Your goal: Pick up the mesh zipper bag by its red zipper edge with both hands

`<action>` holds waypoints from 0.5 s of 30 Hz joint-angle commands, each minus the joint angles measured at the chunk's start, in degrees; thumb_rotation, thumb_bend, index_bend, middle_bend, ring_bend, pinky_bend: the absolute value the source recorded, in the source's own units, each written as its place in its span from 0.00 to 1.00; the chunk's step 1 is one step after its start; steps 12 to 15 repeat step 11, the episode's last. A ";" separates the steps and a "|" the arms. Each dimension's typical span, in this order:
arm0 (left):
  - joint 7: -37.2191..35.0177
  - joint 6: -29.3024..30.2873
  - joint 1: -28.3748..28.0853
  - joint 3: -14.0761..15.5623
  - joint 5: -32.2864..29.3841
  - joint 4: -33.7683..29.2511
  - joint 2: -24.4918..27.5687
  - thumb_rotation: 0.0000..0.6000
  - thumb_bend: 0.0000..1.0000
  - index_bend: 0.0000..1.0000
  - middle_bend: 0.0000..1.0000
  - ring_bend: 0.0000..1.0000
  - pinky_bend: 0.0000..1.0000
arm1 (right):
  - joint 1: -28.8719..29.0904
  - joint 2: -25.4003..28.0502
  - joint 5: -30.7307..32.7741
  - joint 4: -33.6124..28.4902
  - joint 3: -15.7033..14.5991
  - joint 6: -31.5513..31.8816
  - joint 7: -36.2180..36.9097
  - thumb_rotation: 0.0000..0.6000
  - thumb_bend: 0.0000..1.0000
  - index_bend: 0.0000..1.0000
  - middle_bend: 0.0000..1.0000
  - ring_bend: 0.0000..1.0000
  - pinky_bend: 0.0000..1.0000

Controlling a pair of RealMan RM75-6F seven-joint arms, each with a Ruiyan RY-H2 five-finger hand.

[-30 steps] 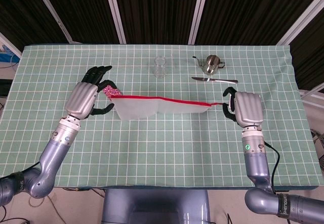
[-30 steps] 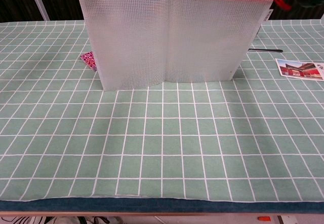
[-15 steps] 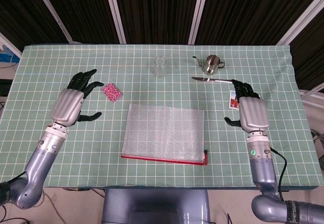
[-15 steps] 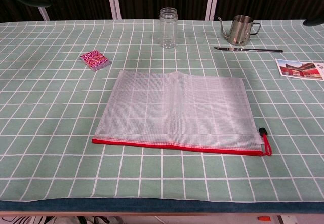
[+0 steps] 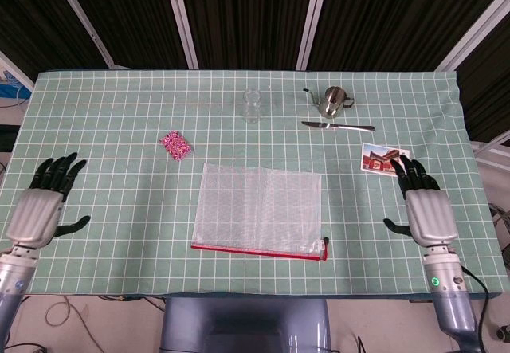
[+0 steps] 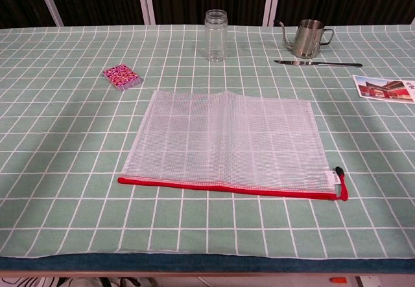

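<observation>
The mesh zipper bag (image 5: 259, 208) (image 6: 225, 141) lies flat in the middle of the table. Its red zipper edge (image 5: 255, 250) (image 6: 227, 188) faces the near side, with the pull tab at the right end. My left hand (image 5: 41, 203) hovers over the table's near left corner, fingers spread, holding nothing. Far out at the near right is my right hand (image 5: 425, 208), also spread and empty. Both hands are well away from the bag. Neither hand shows in the chest view.
A clear glass jar (image 5: 252, 105) (image 6: 216, 26), a steel pouring pot (image 5: 333, 100) (image 6: 309, 37) and a knife (image 5: 337, 127) (image 6: 317, 63) stand at the back. A small pink patterned pack (image 5: 174, 143) (image 6: 121, 76) lies left of the bag. A picture card (image 5: 381, 159) (image 6: 384, 89) lies right.
A second ago both hands held the bag up by its red edge. It was let go and now lies flat, and both hands have drawn back outward toward the near corners.
</observation>
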 commanded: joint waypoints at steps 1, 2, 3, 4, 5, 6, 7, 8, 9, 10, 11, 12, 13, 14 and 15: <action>-1.41 3.00 4.71 2.52 0.77 3.97 0.01 1.00 0.13 0.00 0.00 0.00 0.00 | -6.13 0.66 -6.71 7.34 -4.95 4.16 6.94 1.00 0.10 0.00 0.00 0.00 0.22; -2.22 4.19 5.82 2.56 0.77 5.13 -0.28 1.00 0.13 0.00 0.00 0.00 0.00 | -7.23 0.51 -7.66 8.70 -5.33 5.22 8.42 1.00 0.10 0.00 0.00 0.00 0.22; -2.67 4.96 6.43 2.50 0.87 6.08 -0.53 1.00 0.13 0.00 0.00 0.00 0.00 | -7.92 0.35 -8.30 9.73 -5.47 6.05 9.21 1.00 0.10 0.00 0.00 0.00 0.22; -3.42 5.77 7.15 2.38 0.99 7.30 -0.91 1.00 0.12 0.00 0.00 0.00 0.00 | -8.73 -0.02 -9.29 11.25 -5.60 7.08 10.20 1.00 0.10 0.00 0.00 0.00 0.22; -4.10 6.14 7.59 2.23 0.83 7.85 -1.10 1.00 0.12 0.00 0.00 0.00 0.00 | -9.25 -0.28 -9.80 12.30 -5.63 7.75 10.74 1.00 0.10 0.00 0.00 0.00 0.22; -5.15 6.57 8.04 1.88 0.67 8.40 -1.29 1.00 0.11 0.00 0.00 0.00 0.00 | -9.85 -0.69 -10.45 13.70 -5.57 8.53 11.31 1.00 0.10 0.00 0.00 0.00 0.22; -5.74 7.01 8.32 1.47 0.71 9.05 -1.50 1.00 0.10 0.00 0.00 0.00 0.00 | -10.37 -1.09 -10.89 14.95 -5.39 9.25 11.61 1.00 0.10 0.00 0.00 0.00 0.22; -5.85 7.28 8.48 1.20 0.71 9.56 -1.69 1.00 0.09 0.00 0.00 0.00 0.00 | -10.67 -1.36 -11.02 15.53 -5.23 9.60 11.78 1.00 0.10 0.00 0.00 0.00 0.22; -5.87 7.66 8.73 0.77 0.61 10.20 -2.01 1.00 0.08 0.00 0.00 0.00 0.00 | -11.09 -1.66 -10.96 15.90 -4.90 9.97 12.21 1.00 0.10 0.00 0.00 0.00 0.22; -6.14 7.97 8.97 0.35 0.48 10.50 -2.33 1.00 0.08 0.00 0.00 0.00 0.00 | -11.44 -1.83 -10.73 15.95 -4.51 10.16 12.68 1.00 0.10 0.00 0.00 0.00 0.22; -6.34 8.11 9.09 0.10 0.44 10.63 -2.52 1.00 0.07 0.00 0.00 0.00 0.00 | -11.61 -1.89 -10.61 15.98 -4.26 10.22 12.89 1.00 0.10 0.00 0.00 0.00 0.22; -6.34 8.11 9.09 0.10 0.44 10.63 -2.52 1.00 0.07 0.00 0.00 0.00 0.00 | -11.61 -1.89 -10.61 15.98 -4.26 10.22 12.89 1.00 0.10 0.00 0.00 0.00 0.22; -6.34 8.11 9.09 0.10 0.44 10.63 -2.52 1.00 0.07 0.00 0.00 0.00 0.00 | -11.61 -1.89 -10.61 15.98 -4.26 10.22 12.89 1.00 0.10 0.00 0.00 0.00 0.22; -6.34 8.11 9.09 0.10 0.44 10.63 -2.52 1.00 0.07 0.00 0.00 0.00 0.00 | -11.61 -1.89 -10.61 15.98 -4.26 10.22 12.89 1.00 0.10 0.00 0.00 0.00 0.22; -6.34 8.11 9.09 0.10 0.44 10.63 -2.52 1.00 0.07 0.00 0.00 0.00 0.00 | -11.61 -1.89 -10.61 15.98 -4.26 10.22 12.89 1.00 0.10 0.00 0.00 0.00 0.22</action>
